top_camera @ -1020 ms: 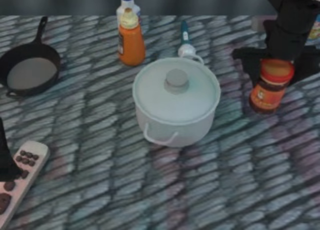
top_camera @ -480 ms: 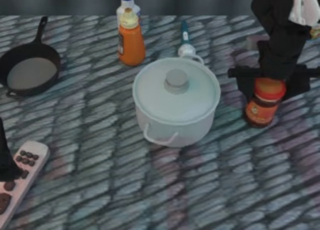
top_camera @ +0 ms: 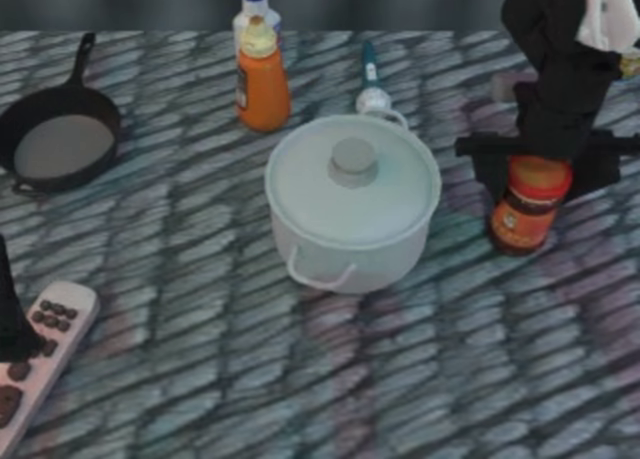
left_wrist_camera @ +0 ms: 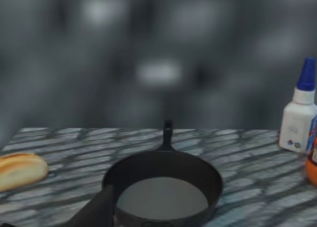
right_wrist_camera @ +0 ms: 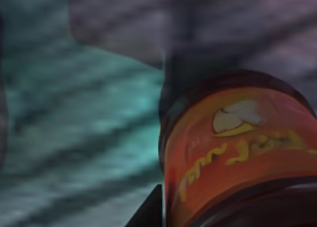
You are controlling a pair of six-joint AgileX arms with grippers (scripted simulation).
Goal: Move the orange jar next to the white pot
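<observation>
Barely shifted, one orange jar (top_camera: 527, 206) (gripped by right end effector (top_camera: 545, 159)) stands beside one white pot (top_camera: 352, 201).

1. Top view: even, diffuse light, moderately dim. No glare on the table (top_camera: 200, 379).
2. Soft dark shadow patch on the tabletop beside the white pot (top_camera: 352, 204), under the right arm, around the orange jar (top_camera: 528, 205).
3. Top view soft overall; far edge of the table fades into a grey blur.
4. Left wrist view: background wholly out of focus, pale smeared blobs on grey. Black frying pan (left_wrist_camera: 163, 190) fairly sharp.
5. Right wrist view: jar label smeared, tabletop behind it blurred into streaks.
</observation>
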